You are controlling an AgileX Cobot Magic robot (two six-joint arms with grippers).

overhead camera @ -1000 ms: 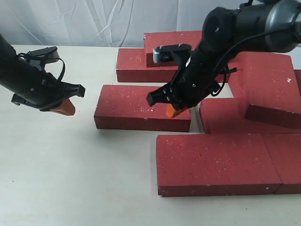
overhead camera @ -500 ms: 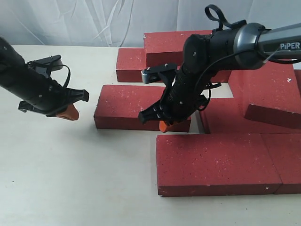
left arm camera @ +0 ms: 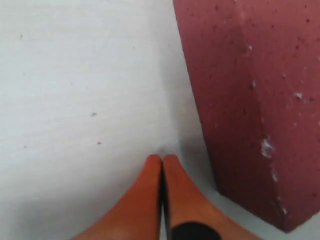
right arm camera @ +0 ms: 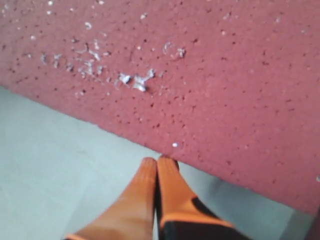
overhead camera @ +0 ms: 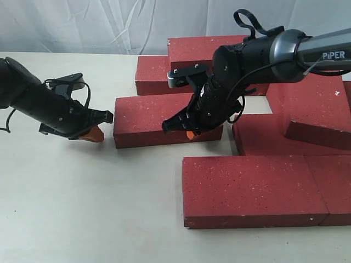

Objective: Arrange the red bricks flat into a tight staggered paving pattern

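Note:
One loose red brick point(overhead camera: 159, 118) lies flat mid-table, slightly skewed. My right gripper point(overhead camera: 189, 133) is shut, its orange tips touching that brick's near long side; in the right wrist view the gripper point(right arm camera: 158, 161) meets the brick's edge point(right arm camera: 200, 70). My left gripper point(overhead camera: 94, 135) is shut and empty, low over the table just off the brick's left end. In the left wrist view the gripper point(left arm camera: 162, 159) sits a short way from the brick's corner point(left arm camera: 250, 100). Two more bricks point(overhead camera: 252, 189) lie end to end in the front row.
Further red bricks lie behind: one flat point(overhead camera: 156, 76) with another stacked on it point(overhead camera: 197, 48). At the right, a brick point(overhead camera: 312, 101) leans tilted over a flat one point(overhead camera: 258, 136). The pale table point(overhead camera: 82, 208) stretches bare at front left.
My right gripper came off the loose brick's top to its near side, and the brick shifted slightly toward the back. My left gripper moved right, closer to the brick's left end.

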